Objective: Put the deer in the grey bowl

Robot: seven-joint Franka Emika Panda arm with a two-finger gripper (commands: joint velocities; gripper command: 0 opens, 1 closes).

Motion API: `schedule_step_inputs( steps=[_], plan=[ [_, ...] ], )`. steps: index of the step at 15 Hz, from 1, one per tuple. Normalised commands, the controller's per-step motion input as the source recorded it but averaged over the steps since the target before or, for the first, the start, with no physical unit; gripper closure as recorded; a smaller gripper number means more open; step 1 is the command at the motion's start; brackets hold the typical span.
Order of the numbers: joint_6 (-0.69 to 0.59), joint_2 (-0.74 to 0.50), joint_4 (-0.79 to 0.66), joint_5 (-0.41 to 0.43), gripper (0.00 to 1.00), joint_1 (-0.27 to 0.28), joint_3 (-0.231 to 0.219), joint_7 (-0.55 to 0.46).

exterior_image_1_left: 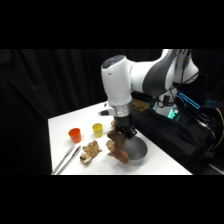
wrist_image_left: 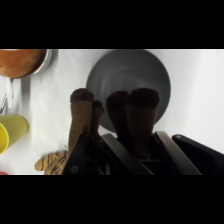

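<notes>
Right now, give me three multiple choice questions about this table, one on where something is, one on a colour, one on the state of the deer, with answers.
1. Where is the grey bowl relative to the yellow cup?
A. nearer the arm's base side
B. stacked inside it
C. off the table

2. What colour is the cup beside the yellow cup?
A. blue
B. orange
C. green

3. What state is the deer in?
A. lying flat in the bowl
B. hanging from the gripper
C. under the tongs

Answers: 1 A, the bowl sits right of the cup in the side view. 2 B, the orange cup shows. 3 B, its limbs dangle over the bowl's edge.
</notes>
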Motion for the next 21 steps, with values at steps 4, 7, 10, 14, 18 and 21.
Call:
schedule_step_inputs(
  steps=[4, 7, 10, 14, 18, 21],
  plan=[
    [0.16, -0.21, -0.35, -0.029, 0.97, 0.040, 0.048, 0.12],
    [0.20, -0.03, -0.21, 0.018, 0.88, 0.021, 0.047, 0.05],
    [0.17, 0.06, -0.08, 0.010, 0.62, 0.017, 0.034, 0.03],
    [0.12, 0.07, 0.01, 0.003, 0.29, 0.004, 0.015, 0.01],
    [-0.04, -0.15, -0.02, -0.039, 0.00, 0.005, -0.004, 0.04],
    [-0.27, -0.46, -0.09, -0.035, 0.00, -0.023, -0.012, 0.03]
  ],
)
